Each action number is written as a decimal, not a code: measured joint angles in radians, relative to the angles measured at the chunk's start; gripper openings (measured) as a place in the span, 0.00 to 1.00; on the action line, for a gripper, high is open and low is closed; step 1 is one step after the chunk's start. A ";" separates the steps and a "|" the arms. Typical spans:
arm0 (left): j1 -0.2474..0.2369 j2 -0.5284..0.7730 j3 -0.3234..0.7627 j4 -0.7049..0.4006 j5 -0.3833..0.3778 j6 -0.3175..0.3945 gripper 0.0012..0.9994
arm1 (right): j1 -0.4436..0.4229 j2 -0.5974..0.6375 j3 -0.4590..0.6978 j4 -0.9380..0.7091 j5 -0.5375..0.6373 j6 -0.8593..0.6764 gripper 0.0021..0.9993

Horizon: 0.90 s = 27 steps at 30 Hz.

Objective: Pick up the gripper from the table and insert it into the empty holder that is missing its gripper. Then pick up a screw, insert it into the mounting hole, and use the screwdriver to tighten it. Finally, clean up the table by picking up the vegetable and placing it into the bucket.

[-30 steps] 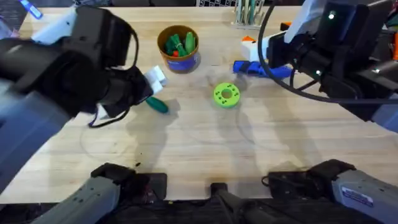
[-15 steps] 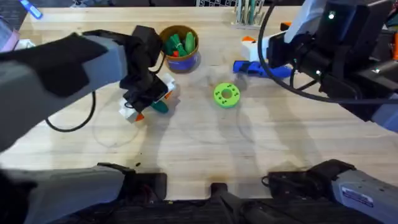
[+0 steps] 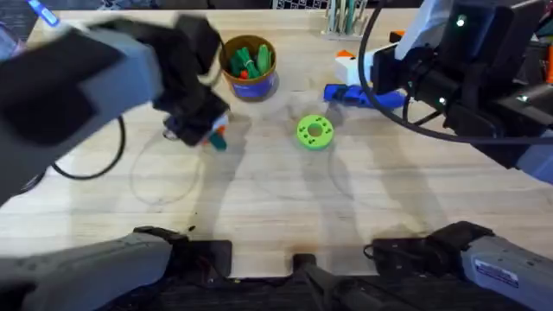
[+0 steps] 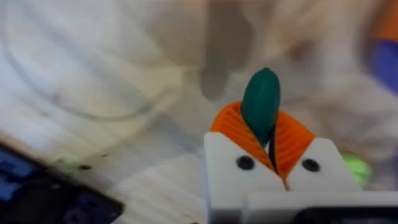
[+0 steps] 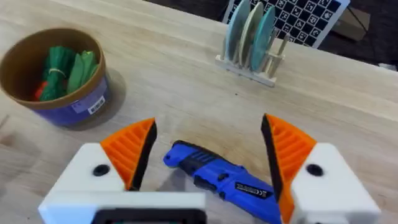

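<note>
Since half a second ago the left arm has drawn up and back toward the bucket (image 3: pixel 248 66), and the vegetable (image 4: pixel 260 104) has gone with it, lifted off the spot on the worktop (image 3: pixel 285 207) where it lay. The left gripper (image 4: pixel 268 146) has its jaws clenched on the vegetable: in the left wrist view the dark green tip pokes out between the 2 orange ribbed pads (image 4: pixel 231 124). In the overhead view the vegetable (image 3: pixel 217 141) shows at the arm's tip, just short of the bucket and a little to its near left. Holding it by the lower part with the tip free looks meant for a simple drop into the cup, which is probably the step in hand.

The bucket already holds several green pieces and something red, so the opening is partly filled; the drop would want to come over the rim rather than at an angle.

The right gripper (image 5: pixel 208 152) hangs released, its jaws wide apart on either side of the screwdriver (image 5: pixel 221 178), which lies flat on the worktop beneath it. A bright green holed disc (image 3: pixel 314 131) sits between bucket and screwdriver, clear of the left arm's path. A small rack of thin discs (image 5: pixel 254 38) stands farther back, well away from both arms.
</note>
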 joint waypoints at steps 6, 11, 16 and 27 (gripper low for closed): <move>-0.030 -0.134 0.156 0.201 -0.001 0.092 0.02 | 0.000 0.000 0.000 0.000 0.000 0.000 0.99; -0.057 -0.122 0.165 0.411 -0.009 0.216 0.02 | 0.000 0.000 0.000 0.000 0.000 0.002 0.99; -0.059 0.008 0.165 0.517 -0.039 0.277 0.02 | 0.000 0.000 0.000 0.000 0.000 0.002 0.99; -0.058 0.109 0.163 0.550 -0.062 0.312 0.97 | 0.000 0.000 0.000 -0.001 0.000 0.002 0.99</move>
